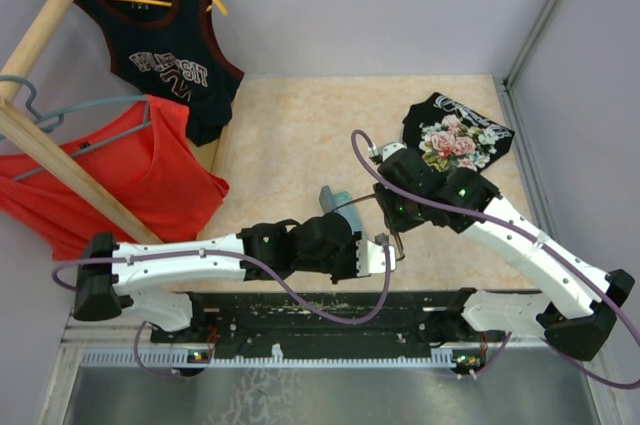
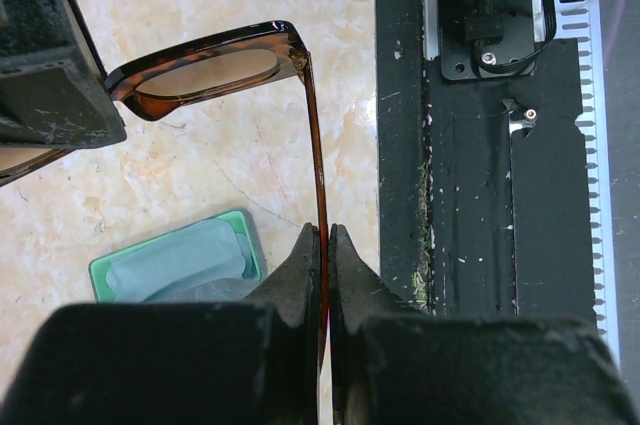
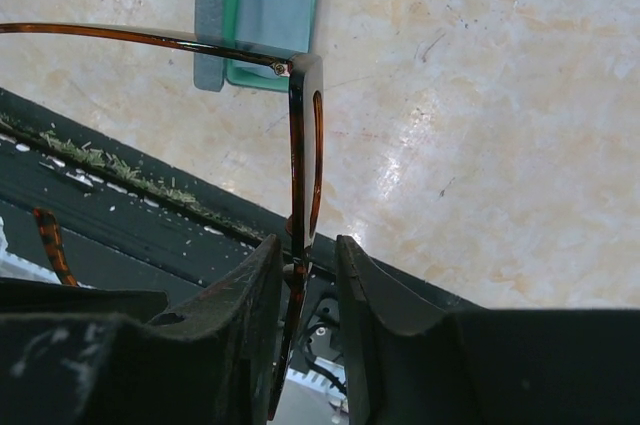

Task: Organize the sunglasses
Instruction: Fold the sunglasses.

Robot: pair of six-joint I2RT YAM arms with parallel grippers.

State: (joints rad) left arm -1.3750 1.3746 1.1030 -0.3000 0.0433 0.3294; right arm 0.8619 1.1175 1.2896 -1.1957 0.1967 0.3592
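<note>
The brown sunglasses (image 2: 205, 63) hang above the table between both grippers; in the top view they are a small shape (image 1: 394, 241). My left gripper (image 2: 324, 235) is shut on one slim temple arm (image 2: 318, 145). My right gripper (image 3: 308, 243) has its jaws either side of the front frame (image 3: 304, 115); the frame lies against the left finger (image 3: 250, 285), with a gap to the right finger (image 3: 372, 285). The open grey-blue case (image 2: 240, 230) lies below on the table, with the light blue cloth (image 2: 175, 257) in it. The case also shows in the top view (image 1: 330, 197).
A black floral shirt (image 1: 458, 135) lies at the back right. A wooden rack (image 1: 60, 160) at the left holds a red shirt (image 1: 130, 180) and a black jersey (image 1: 165, 55). The black base rail (image 1: 330, 310) runs along the near edge.
</note>
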